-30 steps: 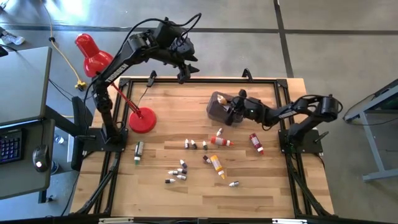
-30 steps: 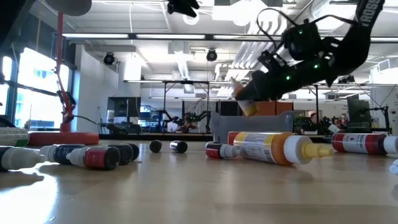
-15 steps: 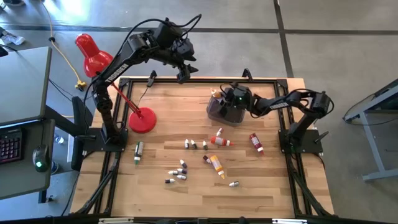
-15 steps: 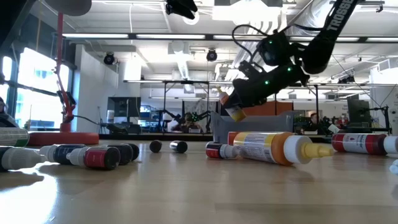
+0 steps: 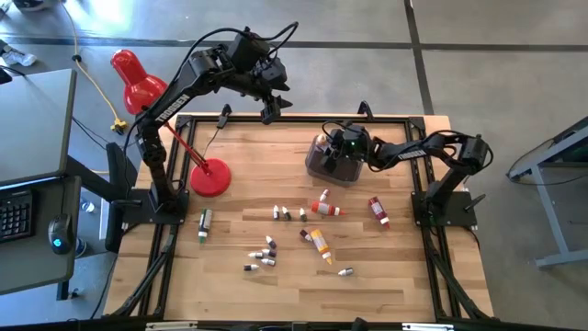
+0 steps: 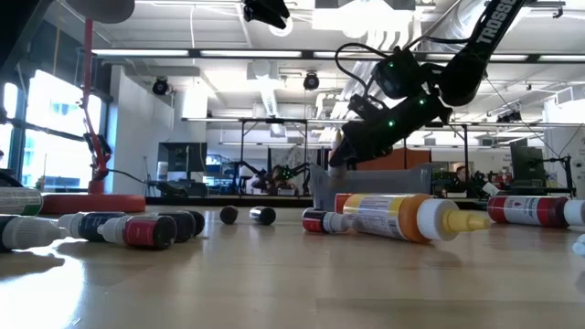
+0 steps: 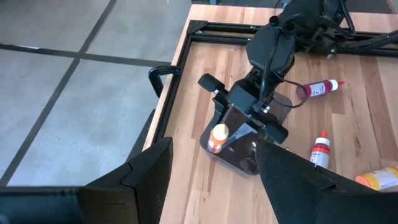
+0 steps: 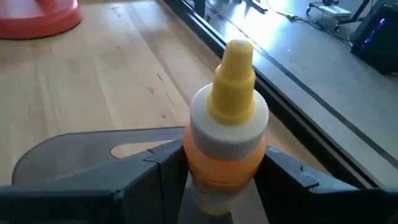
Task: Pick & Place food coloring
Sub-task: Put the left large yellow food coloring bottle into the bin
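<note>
While the right gripper [image 7: 239,124] reaches over the grey tub [image 7: 245,163], an orange bottle [image 8: 225,140] with a white collar and yellow pointed cap stands upright between its two fingers [image 8: 155,168]. In the right wrist view the fingers sit just beside the bottle on either side; whether they press it or have let go cannot be told. In the left wrist view the bottle's cap and orange shoulder show at the tub's rim, at the end nearest the table's back edge, so the bottle is inside the tub. What else the tub holds cannot be made out through its dark wall.

The left gripper [image 5: 268,101] hangs high over the table's back edge, well apart from the tub, fingers spread and holding nothing.

Loose on the wooden table [image 5: 395,276]: a red bottle [image 5: 378,211] near the right arm's base, an orange-and-white bottle [image 5: 325,208], a yellow bottle [image 5: 320,245], and several tiny dark-and-white bottles [image 5: 265,253].
</note>
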Tool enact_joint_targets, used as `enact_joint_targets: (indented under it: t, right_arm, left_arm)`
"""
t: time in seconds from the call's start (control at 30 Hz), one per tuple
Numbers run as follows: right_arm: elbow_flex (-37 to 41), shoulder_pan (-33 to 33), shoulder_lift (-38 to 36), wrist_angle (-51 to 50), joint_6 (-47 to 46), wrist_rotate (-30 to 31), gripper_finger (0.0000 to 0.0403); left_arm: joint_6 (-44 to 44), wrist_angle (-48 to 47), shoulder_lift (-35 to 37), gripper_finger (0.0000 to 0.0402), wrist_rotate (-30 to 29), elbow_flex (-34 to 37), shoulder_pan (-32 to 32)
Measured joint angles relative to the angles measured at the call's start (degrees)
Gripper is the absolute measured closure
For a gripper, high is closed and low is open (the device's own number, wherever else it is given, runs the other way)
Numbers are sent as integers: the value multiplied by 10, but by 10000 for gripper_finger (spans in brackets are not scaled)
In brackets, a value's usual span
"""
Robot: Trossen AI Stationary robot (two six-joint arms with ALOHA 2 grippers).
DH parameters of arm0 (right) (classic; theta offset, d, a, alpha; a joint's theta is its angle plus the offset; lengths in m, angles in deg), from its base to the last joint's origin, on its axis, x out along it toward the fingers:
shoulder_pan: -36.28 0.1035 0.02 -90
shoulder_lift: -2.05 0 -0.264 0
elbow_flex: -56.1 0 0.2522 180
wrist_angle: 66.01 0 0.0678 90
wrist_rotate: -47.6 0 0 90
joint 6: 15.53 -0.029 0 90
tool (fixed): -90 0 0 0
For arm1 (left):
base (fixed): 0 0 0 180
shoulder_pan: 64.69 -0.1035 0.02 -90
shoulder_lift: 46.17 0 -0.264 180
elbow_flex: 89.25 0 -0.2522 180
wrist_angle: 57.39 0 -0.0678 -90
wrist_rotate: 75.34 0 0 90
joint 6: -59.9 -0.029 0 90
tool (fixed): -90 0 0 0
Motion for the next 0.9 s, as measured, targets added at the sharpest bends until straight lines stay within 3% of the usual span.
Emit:
enact_joint_targets:
  t: [0.3, 0.9]
  right_arm:
    - [0, -1, 0, -54, -26, 2, 240]
    - [0, -18, 0, -33, -1, 8, 222]
  left_arm:
    - [0, -5, 0, 176, 0, 0, 0]
    - [0, -9, 0, 176, 0, 0, 0]
